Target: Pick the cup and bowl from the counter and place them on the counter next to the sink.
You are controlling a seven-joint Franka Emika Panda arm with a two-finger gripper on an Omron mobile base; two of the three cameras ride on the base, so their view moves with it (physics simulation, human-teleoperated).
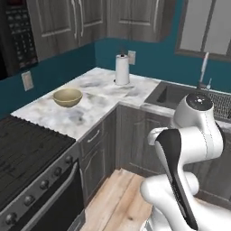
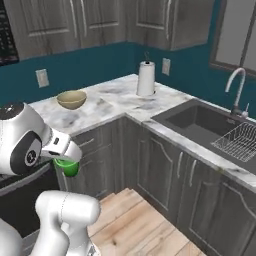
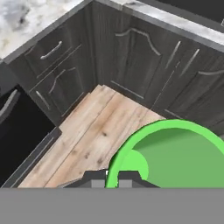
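So the gripper (image 3: 112,177) is clamped on the rim of the green cup (image 3: 175,155), and you can see it best in the hand view: the two dark fingertips (image 3: 94,176) poke up at the bottom center, one on each side of the cup's wall, and the cup's open mouth takes up the lower right of the frame, cut off at the right edge and bottom. In the right base view the cup (image 2: 68,167) hangs just under the white wrist at middle left, out over the wood floor (image 2: 137,222) in front of the grey cabinets (image 2: 165,175), with its top half hidden behind the arm, so the fingers themselves are hard to make out there. The tan bowl (image 1: 67,97) sits on the white marble countertop (image 1: 97,101) at upper left of the left base view, well apart from the cup. A paper towel roll (image 1: 122,69) stands farther back near the corner, between the bowl and the sink (image 2: 202,125). The sink is at the right in the right base view, with a wire rack (image 2: 240,141) in its near right end and the faucet (image 2: 237,90) behind it. In the left base view the arm blocks part of the sink.
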